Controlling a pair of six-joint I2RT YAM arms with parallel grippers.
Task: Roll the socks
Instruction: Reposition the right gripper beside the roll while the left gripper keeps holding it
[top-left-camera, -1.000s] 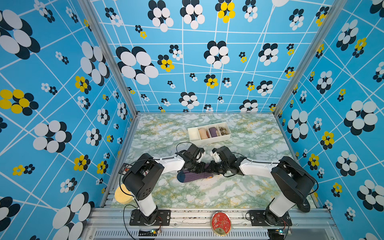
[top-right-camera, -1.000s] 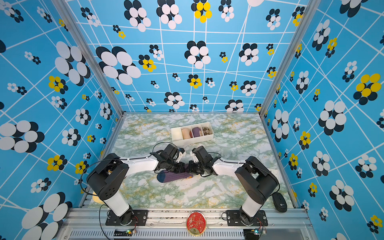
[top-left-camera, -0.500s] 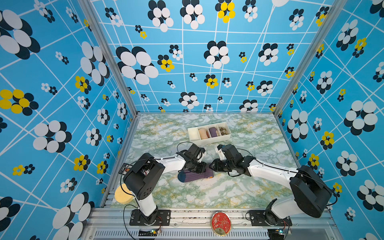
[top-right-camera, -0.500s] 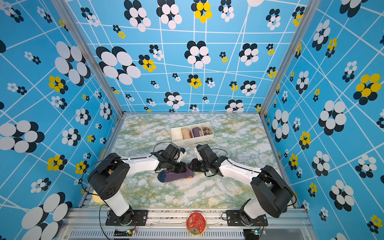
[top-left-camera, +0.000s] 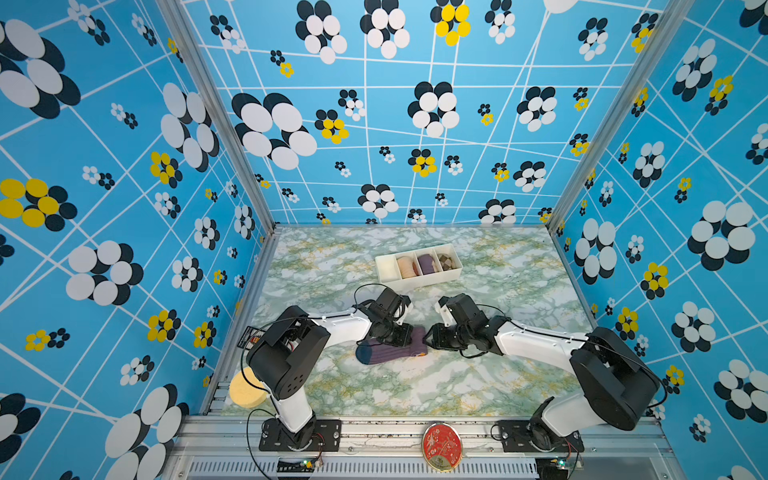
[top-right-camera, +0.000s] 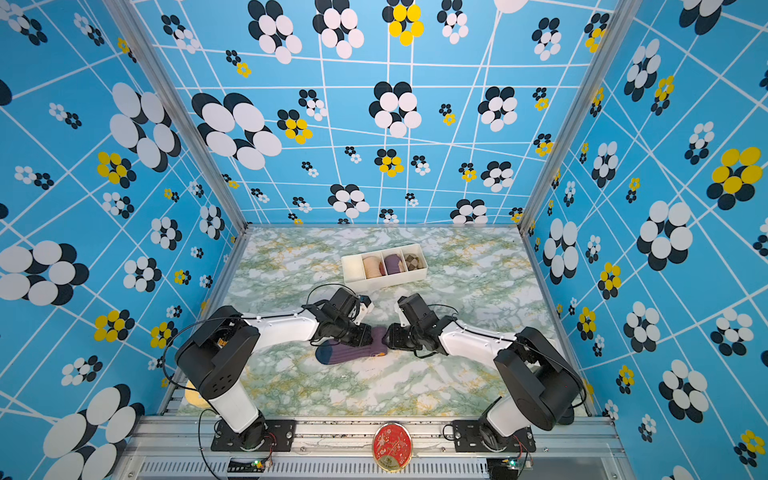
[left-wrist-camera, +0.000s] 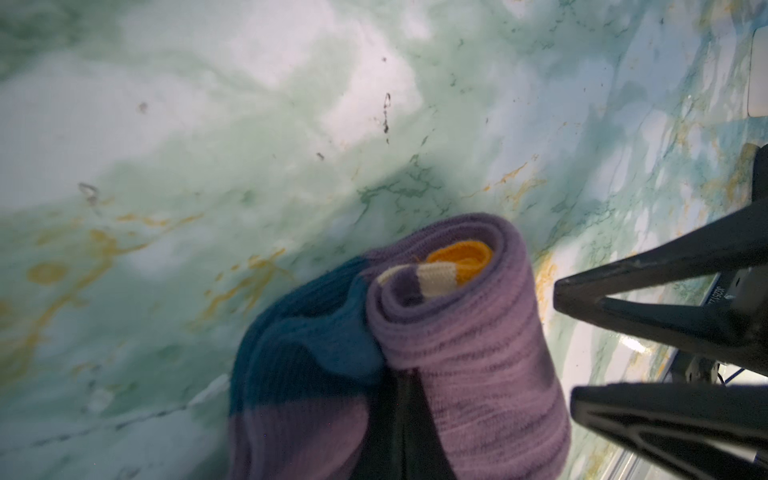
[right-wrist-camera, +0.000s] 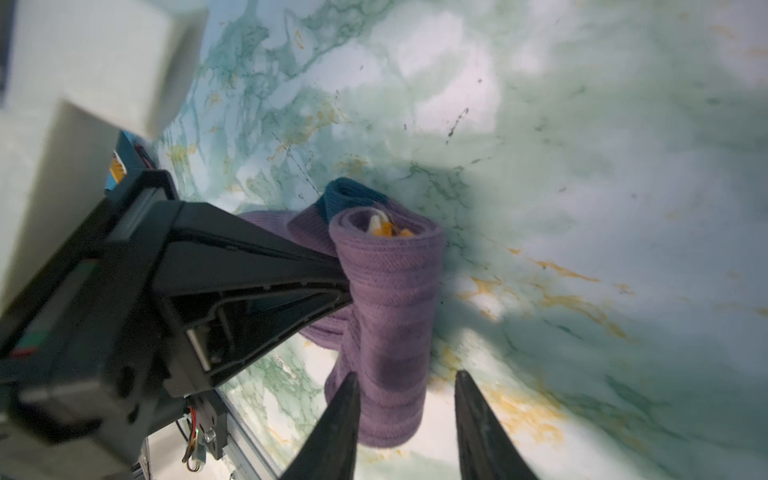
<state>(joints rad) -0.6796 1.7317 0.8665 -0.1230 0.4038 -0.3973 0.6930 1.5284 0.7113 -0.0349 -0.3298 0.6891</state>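
Note:
The socks (top-left-camera: 388, 353) (top-right-camera: 351, 352) lie mid-table, purple ribbed knit with a dark teal toe at the left end. Their right end is wound into a roll (left-wrist-camera: 465, 332) (right-wrist-camera: 388, 299) with orange-yellow cuff showing at its core. My left gripper (top-left-camera: 405, 337) (top-right-camera: 365, 336) is shut on the socks beside the roll; in the left wrist view the fabric hides most of its fingers. My right gripper (right-wrist-camera: 405, 388) (top-left-camera: 429, 340) stands open at the roll's near end, one fingertip (right-wrist-camera: 345, 399) against the fabric, the other apart from it.
A white divided tray (top-left-camera: 419, 283) (top-right-camera: 386, 280) stands behind the arms, holding a peach, a purple and a brown checked sock roll. A yellow sponge (top-left-camera: 247, 390) sits at the front left corner. A red round disc (top-left-camera: 441, 445) lies on the front rail. Patterned walls enclose three sides.
My right gripper has opened, let go of the socks and drawn back slightly to the right, its arm swinging outward. The left gripper stays shut on the socks.

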